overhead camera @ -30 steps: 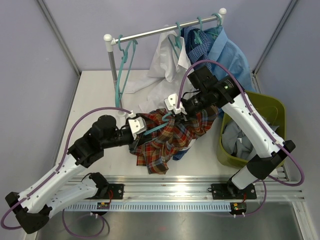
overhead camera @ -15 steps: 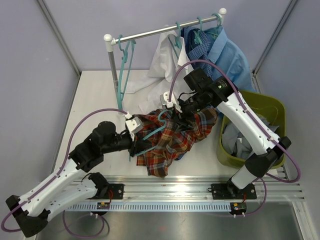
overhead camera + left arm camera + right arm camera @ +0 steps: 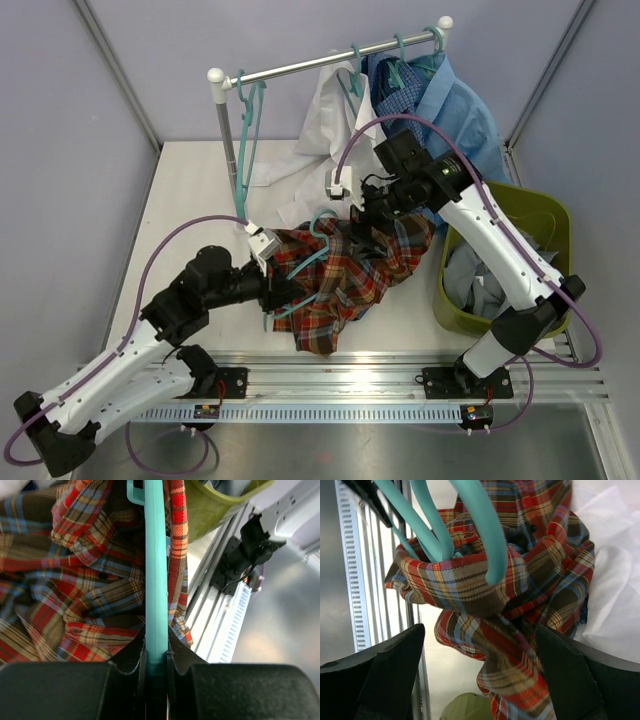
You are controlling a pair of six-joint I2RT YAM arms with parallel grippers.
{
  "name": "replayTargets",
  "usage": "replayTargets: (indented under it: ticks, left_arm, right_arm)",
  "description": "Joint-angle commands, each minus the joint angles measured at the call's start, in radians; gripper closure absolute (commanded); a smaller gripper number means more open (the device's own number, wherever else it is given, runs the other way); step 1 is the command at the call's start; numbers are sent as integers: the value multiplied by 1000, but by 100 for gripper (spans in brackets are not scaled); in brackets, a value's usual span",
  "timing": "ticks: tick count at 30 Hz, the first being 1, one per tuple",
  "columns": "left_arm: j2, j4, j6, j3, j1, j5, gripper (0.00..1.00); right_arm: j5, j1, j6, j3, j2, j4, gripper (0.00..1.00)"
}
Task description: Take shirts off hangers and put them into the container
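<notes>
Plaid shirt (image 3: 350, 283) is being stripped from hanger (image 3: 155, 580). Left jaws are pinching hanger; right jaws are gaping, empty. Next: probably gripping shirt, pulling free.

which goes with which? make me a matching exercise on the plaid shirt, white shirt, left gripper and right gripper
1 plaid shirt
2 white shirt
3 left gripper
4 right gripper

A hanging from the rail
B open, over the plaid shirt
C bunched on the table around a hanger
D shut on that hanger

Pairs: 1-C, 2-A, 3-D, 4-B
</notes>
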Motion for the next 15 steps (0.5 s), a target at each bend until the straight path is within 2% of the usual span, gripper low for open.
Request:
replayTargets:
  ticks: [1, 4, 7, 10, 15]
  left_arm:
    - [13, 125, -177, -24, 26, -35, 100]
    - [37, 200, -328, -50, 48, -27, 100]
    - [70, 282, -465, -62, 54, -36, 100]
    - [96, 375, -598, -75, 54, -81, 100]
    - [142, 498, -752, -76, 54, -127, 100]
  right_arm:
    - [37, -31, 159, 51, -78, 101, 1]
    - [24, -62, 363, 48, -125, 193, 1]
    - [-100, -82, 419, 6, -130, 203, 1]
    - [-144, -82, 460, -102, -144, 267, 1]
    - [-69, -82, 576, -242, -168, 388, 3]
